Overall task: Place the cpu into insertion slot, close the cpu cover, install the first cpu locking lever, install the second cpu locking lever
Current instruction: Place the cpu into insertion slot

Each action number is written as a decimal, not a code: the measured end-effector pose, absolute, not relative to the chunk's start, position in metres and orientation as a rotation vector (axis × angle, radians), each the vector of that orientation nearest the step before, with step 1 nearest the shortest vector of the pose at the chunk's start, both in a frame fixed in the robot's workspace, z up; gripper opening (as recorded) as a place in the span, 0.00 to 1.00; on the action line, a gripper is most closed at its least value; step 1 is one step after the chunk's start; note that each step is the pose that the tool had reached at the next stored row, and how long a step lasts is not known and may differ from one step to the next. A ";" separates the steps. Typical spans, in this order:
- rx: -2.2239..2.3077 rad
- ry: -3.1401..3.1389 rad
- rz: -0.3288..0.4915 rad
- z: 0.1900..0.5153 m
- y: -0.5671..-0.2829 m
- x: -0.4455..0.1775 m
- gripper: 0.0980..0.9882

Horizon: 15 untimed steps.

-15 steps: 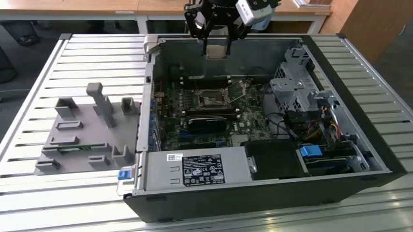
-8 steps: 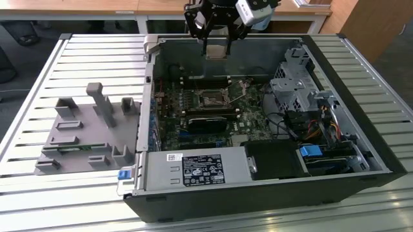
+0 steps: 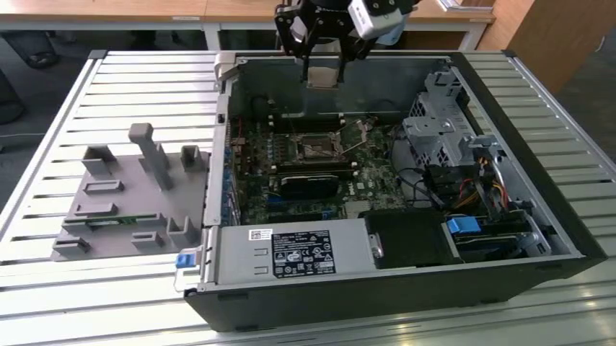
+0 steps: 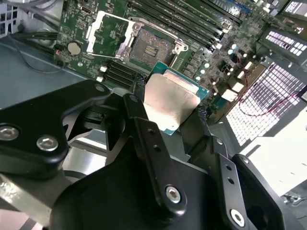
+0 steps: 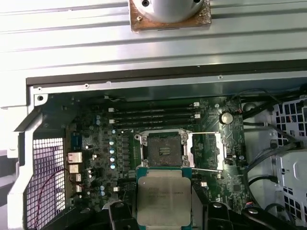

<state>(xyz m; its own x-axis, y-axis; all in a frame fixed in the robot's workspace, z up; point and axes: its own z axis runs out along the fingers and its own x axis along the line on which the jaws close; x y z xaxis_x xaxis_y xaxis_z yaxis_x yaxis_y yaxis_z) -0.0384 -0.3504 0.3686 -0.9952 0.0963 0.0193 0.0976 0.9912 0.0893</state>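
Note:
My gripper [image 3: 322,78] hangs above the inside of the open computer case, shut on the cpu [image 3: 322,77]. In both wrist views the cpu [image 4: 168,100] [image 5: 163,191] is a silvery-tan square with a green rim, clamped on two opposite edges by the black fingers [image 4: 138,114]. The insertion slot [image 3: 316,150] [image 4: 152,48] [image 5: 165,151] lies bare on the green board, below and ahead of the chip, with its dark centre exposed. Beside the slot, the cpu cover [image 4: 109,33] [image 5: 207,151] stands flipped open. A thin metal lever [image 3: 361,134] sticks up next to the socket.
Long black memory slots [image 5: 153,117] run beside the socket. A silver power supply [image 3: 288,252] fills the case's near side, and a drive cage [image 3: 438,137] with cables sits on the exterior view's right. A grey parts fixture [image 3: 125,194] lies on the slatted table [image 3: 58,288].

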 end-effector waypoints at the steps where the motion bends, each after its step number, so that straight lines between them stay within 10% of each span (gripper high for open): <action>1: -0.170 -3.119 -0.141 0.369 -0.350 -0.038 0.49; 15: -0.449 -3.100 -0.140 0.368 -0.350 -0.038 0.49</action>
